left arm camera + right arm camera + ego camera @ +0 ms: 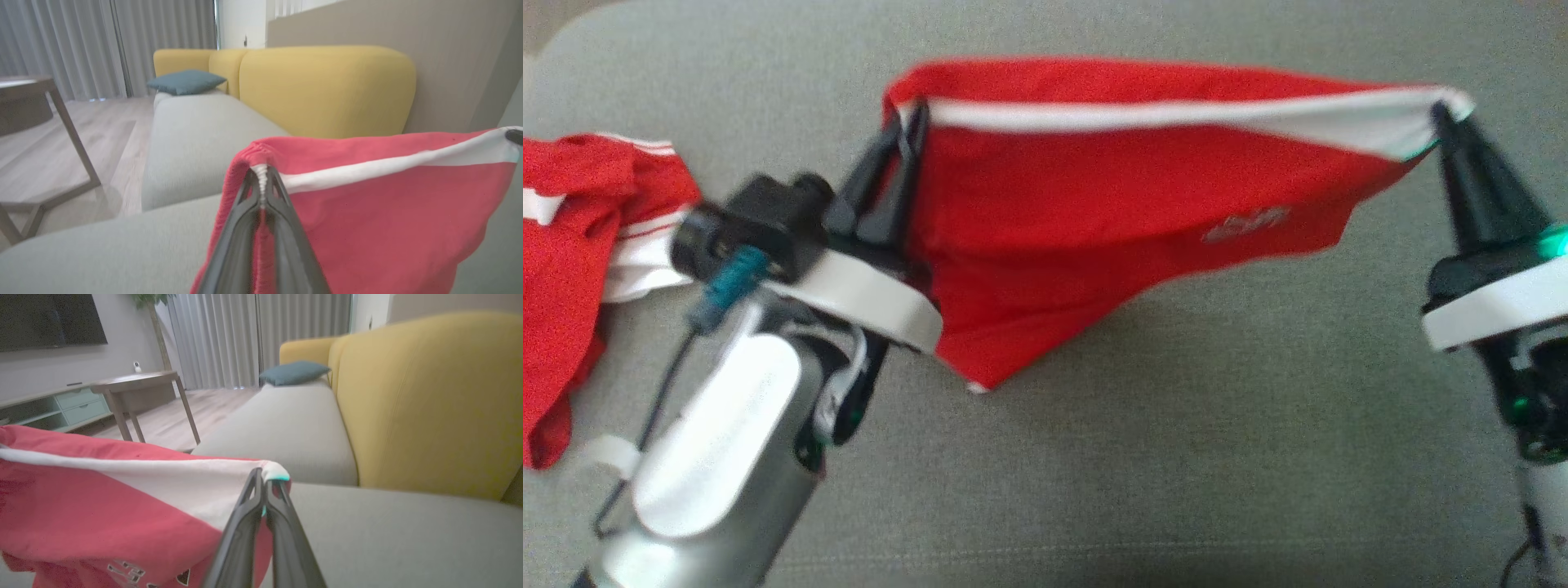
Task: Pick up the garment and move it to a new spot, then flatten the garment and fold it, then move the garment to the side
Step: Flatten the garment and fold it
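Observation:
The garment (1111, 196) is red with a white band along its top edge and a pale logo. It hangs stretched between my two grippers above the grey sofa seat (1176, 457), its lower corner drooping to a point. My left gripper (913, 114) is shut on the garment's left top corner, and the left wrist view shows the bunched white band of the garment (367, 204) pinched at the left gripper (261, 179). My right gripper (1444, 110) is shut on the right top corner; in the right wrist view the right gripper (263, 479) pinches the white edge of the garment (122, 506).
A second red cloth with white stripes (580, 245) lies crumpled at the seat's left edge. Yellow backrests (327, 90) stand behind the grey cushions, with a teal pillow (186, 81) further along. A wooden side table (139, 386) stands on the floor beside the sofa.

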Controlling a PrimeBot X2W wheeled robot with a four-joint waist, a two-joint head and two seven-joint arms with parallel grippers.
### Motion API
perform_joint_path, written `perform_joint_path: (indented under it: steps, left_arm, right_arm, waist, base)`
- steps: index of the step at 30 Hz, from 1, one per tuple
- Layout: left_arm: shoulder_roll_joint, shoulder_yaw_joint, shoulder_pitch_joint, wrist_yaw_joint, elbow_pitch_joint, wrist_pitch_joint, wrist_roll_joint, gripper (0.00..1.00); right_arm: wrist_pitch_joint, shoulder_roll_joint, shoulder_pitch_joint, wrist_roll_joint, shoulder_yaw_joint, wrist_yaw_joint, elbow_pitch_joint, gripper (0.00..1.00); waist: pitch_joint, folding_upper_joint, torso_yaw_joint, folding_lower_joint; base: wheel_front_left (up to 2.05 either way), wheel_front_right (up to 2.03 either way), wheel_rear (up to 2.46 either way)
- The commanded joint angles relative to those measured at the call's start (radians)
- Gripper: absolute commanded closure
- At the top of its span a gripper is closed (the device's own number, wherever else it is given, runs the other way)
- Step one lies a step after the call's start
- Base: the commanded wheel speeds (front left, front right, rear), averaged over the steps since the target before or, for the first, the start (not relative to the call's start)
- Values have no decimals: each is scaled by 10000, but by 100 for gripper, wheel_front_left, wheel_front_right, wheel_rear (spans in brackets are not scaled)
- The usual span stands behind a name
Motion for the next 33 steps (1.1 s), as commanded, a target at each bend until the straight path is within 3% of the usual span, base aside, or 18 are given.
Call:
perform_joint_path:
  steps: [1,10,19,26,33]
  left_arm:
    - [313,535,-621,59,-555,-61,58,100]
    - [744,1087,-1851,113,-1928,474,161,100]
    - [653,1007,-2443,53,-1998,891,87,100]
    - [144,934,-3514,-402,-329,711,-267,100]
    - [-827,1082,-5873,-1084,3078,-999,-244,100]
  right_arm:
    - [-122,-255,-387,-123,-21,75,-638,100]
    - [111,-573,-979,-727,-903,75,-2832,100]
    - [620,-426,-1419,-613,-1230,75,-3061,100]
    - [459,-132,-2801,-306,-998,75,-1426,100]
    - [-940,90,-5977,-489,-364,75,1756,100]
  waist:
    - [-298,0,-73,0]
    - [-1099,0,-241,0]
    - [-1079,0,-367,0]
    - [-360,0,-474,0]
    - [475,0,-476,0]
  base:
    - [0,0,0]
    - [0,0,0]
    - [0,0,0]
    - [0,0,0]
    - [0,0,0]
